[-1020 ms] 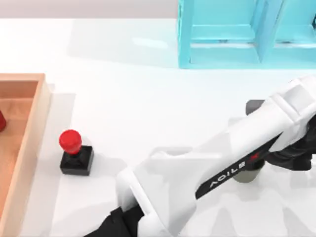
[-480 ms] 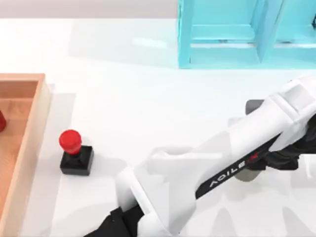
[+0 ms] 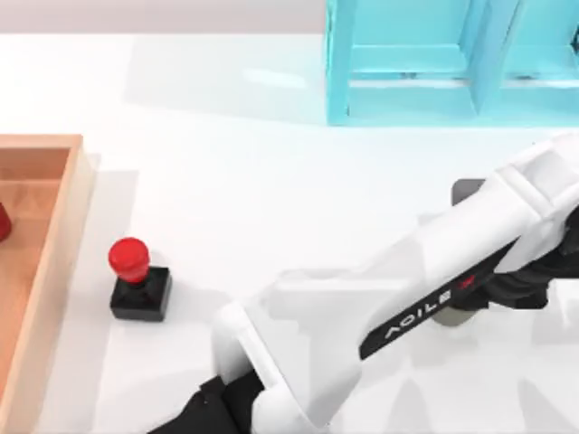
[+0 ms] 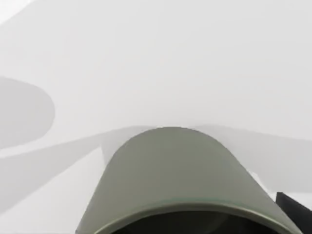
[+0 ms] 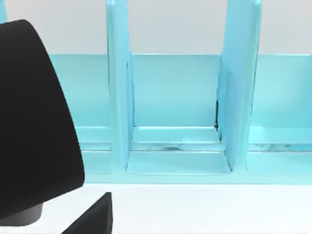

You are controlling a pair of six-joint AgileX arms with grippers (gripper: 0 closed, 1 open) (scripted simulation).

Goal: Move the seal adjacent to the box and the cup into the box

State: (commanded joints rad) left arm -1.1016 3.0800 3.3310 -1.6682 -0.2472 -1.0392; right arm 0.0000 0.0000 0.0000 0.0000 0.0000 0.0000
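The left arm covers most of the cup (image 3: 452, 316) in the top view, leaving just a sliver under the left gripper (image 3: 525, 287), whose fingers cannot be made out. The left wrist view's edge cuts off the cup's mouth. Far from that gripper, the box (image 3: 54, 235) runs off the left edge.

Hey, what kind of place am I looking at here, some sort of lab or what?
Most likely a rendered tabletop test scene, not a real room: a plain white table carries a few props, namely a red-knobbed seal beside a wooden box, a light-blue shelf frame, and an olive-grey cup under a white AgileX arm.
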